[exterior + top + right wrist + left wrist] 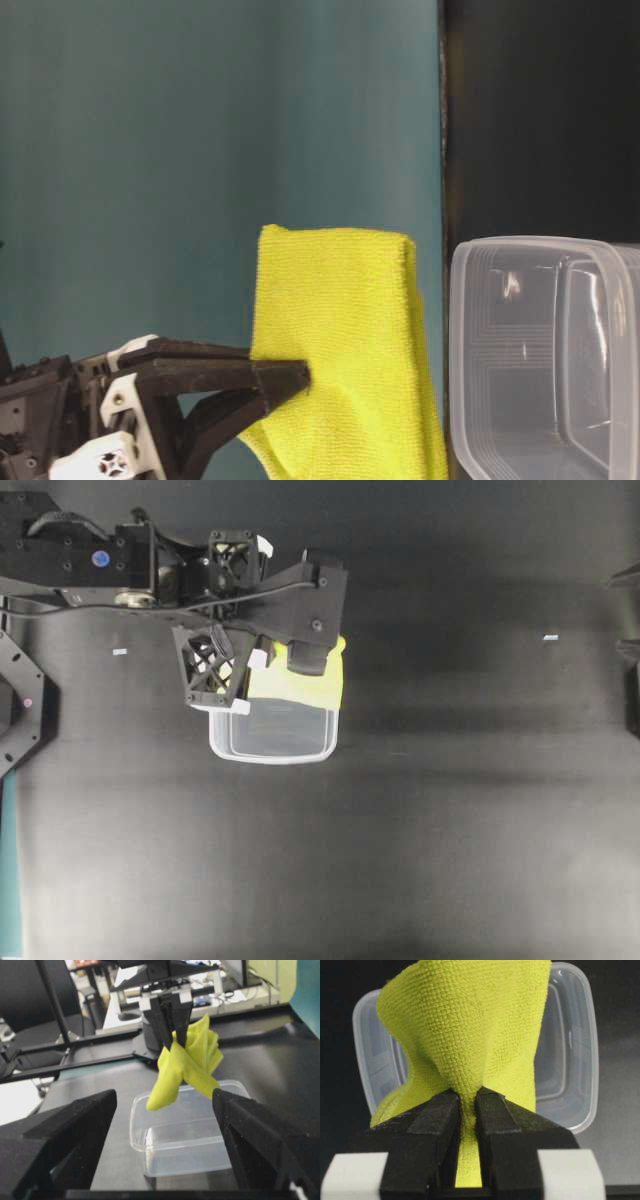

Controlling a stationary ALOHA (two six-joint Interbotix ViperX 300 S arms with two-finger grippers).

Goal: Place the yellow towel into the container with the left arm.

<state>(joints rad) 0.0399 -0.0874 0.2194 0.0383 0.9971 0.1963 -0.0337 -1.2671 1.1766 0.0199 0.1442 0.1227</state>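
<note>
One yellow towel (pixel 470 1035) is held off the worktop (pixel 450 830), pinched at a gathered fold between the two fingers of the left end effector (pixel 468 1110), which is clamped tight on the cloth. In the right wrist view the towel (pixel 187 1062) is seen hanging in loose folds from that end effector (pixel 175 1035), its lowest corner drooping over the far rim of the container (pixel 190 1130). From overhead, the towel (pixel 310 685) is seen at the 12 o'clock edge of the clear container (pixel 272 738), overlapping its rim. The left arm (pixel 150 570) is extended from 9 o'clock. The right end effector (pixel 165 1150) is held well back from the container, its fingers spread wide apart with nothing between them.
</note>
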